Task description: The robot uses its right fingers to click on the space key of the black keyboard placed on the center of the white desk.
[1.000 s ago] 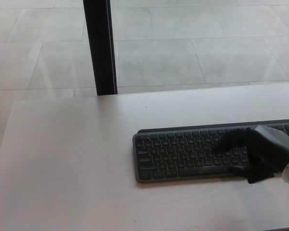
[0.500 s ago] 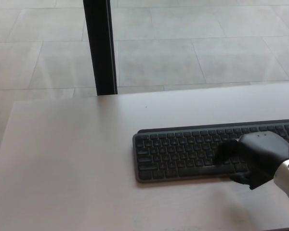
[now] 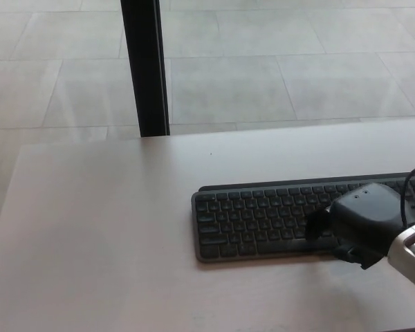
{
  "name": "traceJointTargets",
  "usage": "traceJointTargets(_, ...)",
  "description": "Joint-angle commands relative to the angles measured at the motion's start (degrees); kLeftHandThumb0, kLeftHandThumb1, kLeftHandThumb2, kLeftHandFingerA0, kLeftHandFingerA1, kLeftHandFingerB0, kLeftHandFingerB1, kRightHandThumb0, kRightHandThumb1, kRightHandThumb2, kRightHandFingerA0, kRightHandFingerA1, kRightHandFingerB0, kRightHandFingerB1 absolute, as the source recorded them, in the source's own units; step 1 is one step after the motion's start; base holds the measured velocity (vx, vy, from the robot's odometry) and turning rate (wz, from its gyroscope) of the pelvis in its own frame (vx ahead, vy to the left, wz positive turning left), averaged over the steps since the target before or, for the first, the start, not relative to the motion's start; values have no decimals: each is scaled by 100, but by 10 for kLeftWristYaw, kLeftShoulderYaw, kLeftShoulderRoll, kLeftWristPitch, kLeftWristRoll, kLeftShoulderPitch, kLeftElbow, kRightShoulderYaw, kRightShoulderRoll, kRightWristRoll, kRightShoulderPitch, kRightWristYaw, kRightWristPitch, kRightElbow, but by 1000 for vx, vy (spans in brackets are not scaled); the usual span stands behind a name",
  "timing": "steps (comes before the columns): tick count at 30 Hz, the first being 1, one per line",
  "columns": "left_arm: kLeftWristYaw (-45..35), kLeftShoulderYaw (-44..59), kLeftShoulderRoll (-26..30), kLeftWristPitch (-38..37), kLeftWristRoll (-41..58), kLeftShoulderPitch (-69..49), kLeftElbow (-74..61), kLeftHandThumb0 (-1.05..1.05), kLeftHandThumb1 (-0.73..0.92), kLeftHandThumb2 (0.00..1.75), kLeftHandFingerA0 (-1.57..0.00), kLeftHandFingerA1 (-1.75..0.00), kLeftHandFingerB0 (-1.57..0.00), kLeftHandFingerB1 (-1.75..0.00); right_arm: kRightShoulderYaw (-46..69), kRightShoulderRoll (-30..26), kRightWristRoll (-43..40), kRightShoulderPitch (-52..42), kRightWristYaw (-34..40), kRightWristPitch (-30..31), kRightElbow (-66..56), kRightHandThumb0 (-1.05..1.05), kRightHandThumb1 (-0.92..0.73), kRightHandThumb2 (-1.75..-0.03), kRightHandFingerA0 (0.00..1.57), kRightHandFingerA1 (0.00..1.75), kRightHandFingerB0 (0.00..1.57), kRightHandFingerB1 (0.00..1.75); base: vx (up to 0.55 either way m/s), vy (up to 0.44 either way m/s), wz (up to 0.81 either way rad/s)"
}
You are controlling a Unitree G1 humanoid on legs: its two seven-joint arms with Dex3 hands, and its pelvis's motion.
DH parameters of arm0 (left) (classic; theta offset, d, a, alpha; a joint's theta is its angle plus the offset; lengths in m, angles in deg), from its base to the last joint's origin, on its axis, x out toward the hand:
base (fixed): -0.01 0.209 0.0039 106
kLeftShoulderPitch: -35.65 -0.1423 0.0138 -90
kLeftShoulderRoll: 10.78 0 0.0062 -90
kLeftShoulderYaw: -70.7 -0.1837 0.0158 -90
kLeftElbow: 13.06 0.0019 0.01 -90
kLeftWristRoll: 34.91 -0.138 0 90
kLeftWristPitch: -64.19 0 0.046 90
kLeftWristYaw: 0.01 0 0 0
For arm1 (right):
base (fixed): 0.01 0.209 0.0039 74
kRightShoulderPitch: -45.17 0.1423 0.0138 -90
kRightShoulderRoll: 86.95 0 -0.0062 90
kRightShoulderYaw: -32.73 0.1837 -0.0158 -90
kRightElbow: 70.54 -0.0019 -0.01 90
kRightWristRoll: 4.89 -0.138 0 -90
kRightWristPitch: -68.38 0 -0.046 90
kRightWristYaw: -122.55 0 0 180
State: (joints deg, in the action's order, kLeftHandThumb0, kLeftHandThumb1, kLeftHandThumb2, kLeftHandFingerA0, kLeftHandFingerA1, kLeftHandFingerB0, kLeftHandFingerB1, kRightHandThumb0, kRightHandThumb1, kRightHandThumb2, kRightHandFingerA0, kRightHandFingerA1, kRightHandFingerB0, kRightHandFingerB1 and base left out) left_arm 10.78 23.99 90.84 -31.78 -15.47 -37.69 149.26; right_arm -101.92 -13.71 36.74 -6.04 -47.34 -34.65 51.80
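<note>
A black keyboard (image 3: 263,218) lies on the white desk (image 3: 111,228), right of centre, and its right end runs out of the picture. My right hand (image 3: 363,218) comes in from the lower right and hangs over the keyboard's right part, back upward. Its fingers (image 3: 317,223) bend down onto the lower key rows near the long bottom key, and the thumb sits apart at the keyboard's front edge. The hand holds nothing and is mostly closed. It hides the keys beneath it, so actual contact with the space key cannot be made out. My left hand does not show.
A black upright post (image 3: 145,66) stands just behind the desk's far edge, left of the keyboard. Beyond it is a grey tiled floor (image 3: 263,62). A thin cable (image 3: 409,181) loops above my right wrist.
My right hand has tipped forward: its back has risen toward the camera and the fingers, stretched over the keys a second ago, have bent down to the lower rows. The keyboard has not moved.
</note>
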Motion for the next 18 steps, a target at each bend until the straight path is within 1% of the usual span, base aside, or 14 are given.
traceJointTargets(1,7,-2,21,-9,11,5,3,-44,52,55,-80,-84,-73,-62,-13,-23,89,-4,39,-44,-10,-28,-59,-64,92,167,76,52,0,0,0)
traceJointTargets(2,5,-4,21,-12,9,4,3,-44,52,55,-81,-84,-72,-61,-13,-23,90,-6,24,-41,-15,-30,-62,-63,89,166,72,50,0,0,0)
traceJointTargets(3,3,-3,20,-14,11,3,2,-44,51,55,-82,-85,-73,-63,-11,-21,92,-8,23,-37,-14,-32,-62,-63,87,164,73,50,0,0,0)
traceJointTargets(4,5,-3,20,-14,11,4,3,-44,51,55,-83,-82,-75,-62,-11,-19,96,-9,27,-36,-12,-32,-61,-63,89,163,74,50,0,0,0)
traceJointTargets(6,7,-3,21,-11,12,6,4,-43,51,55,-83,-85,-74,-63,-7,-15,102,-8,34,-40,-3,-30,-60,-63,90,164,75,51,0,0,0)
traceJointTargets(10,5,-5,21,-12,10,5,4,-44,52,55,-81,-83,-74,-62,-2,-7,111,-3,47,-51,33,-26,-59,-63,90,163,76,52,0,0,0)
traceJointTargets(11,1,0,22,-11,17,6,6,-44,51,55,-79,-84,-71,-61,-2,-3,115,0,59,-53,51,-27,-57,-62,90,164,77,52,0,0,0)
traceJointTargets(12,2,0,22,-12,17,6,5,-45,51,55,-79,-83,-70,-61,-1,0,115,2,51,-48,60,-26,-60,-62,88,165,75,51,0,0,0)
traceJointTargets(14,4,-5,23,-11,12,7,5,-46,52,55,-81,-85,-72,-61,2,2,118,2,53,-49,65,-24,-60,-65,88,166,76,50,0,0,0)
traceJointTargets(15,3,1,21,-11,18,9,5,-44,52,55,-79,-84,-71,-61,2,4,120,2,57,-49,73,-28,-59,-62,86,163,76,50,0,0,0)
traceJointTargets(16,4,-3,22,-12,15,9,5,-46,53,55,-81,-83,-73,-60,3,5,120,2,59,-51,79,-27,-60,-63,86,164,76,50,0,0,0)
traceJointTargets(18,6,-11,22,-13,8,6,4,-46,53,56,-81,-81,-72,-60,6,9,120,0,63,-54,88,-25,-60,-64,87,165,77,50,0,0,0)
